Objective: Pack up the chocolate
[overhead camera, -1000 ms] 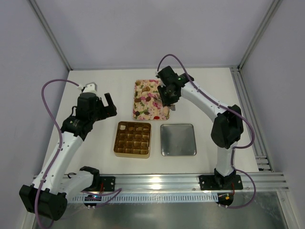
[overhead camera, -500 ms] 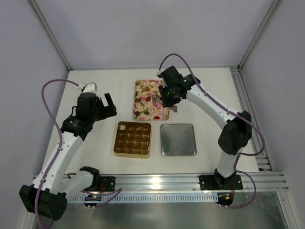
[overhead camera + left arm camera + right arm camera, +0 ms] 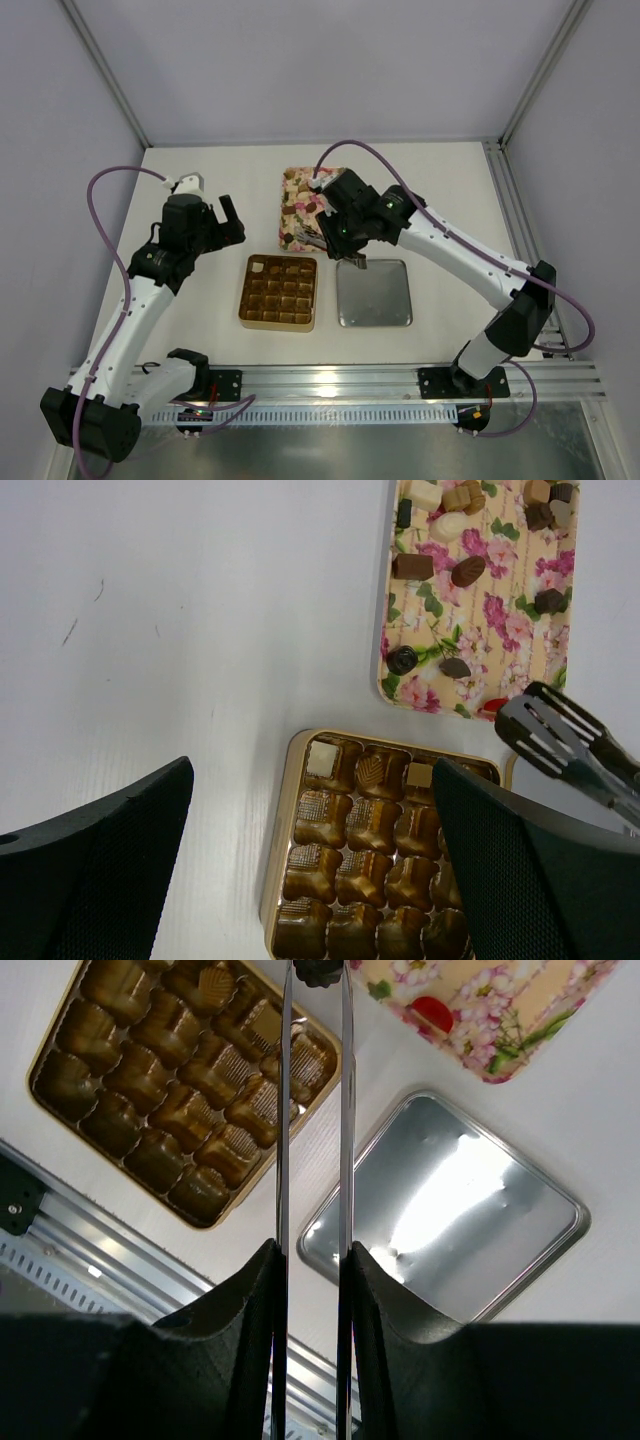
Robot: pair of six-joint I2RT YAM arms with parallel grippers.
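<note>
Your right gripper (image 3: 315, 985) pinches a dark chocolate (image 3: 318, 970) between the flowered tray (image 3: 480, 640) and gold box (image 3: 278, 860), mid counter (image 3: 200, 180). Your left gripper (image 3: 315, 870) hangs spread wide toward the left edge.

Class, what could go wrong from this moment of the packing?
The dark chocolate is held only at the blade tips of the right pincer; it could slip out over the table or the metal tray. The gold box has small cells, so a slightly off release could miss.

One box (image 3: 277, 326), one floral tray (image 3: 300, 240), one lid (image 3: 374, 293)
</note>
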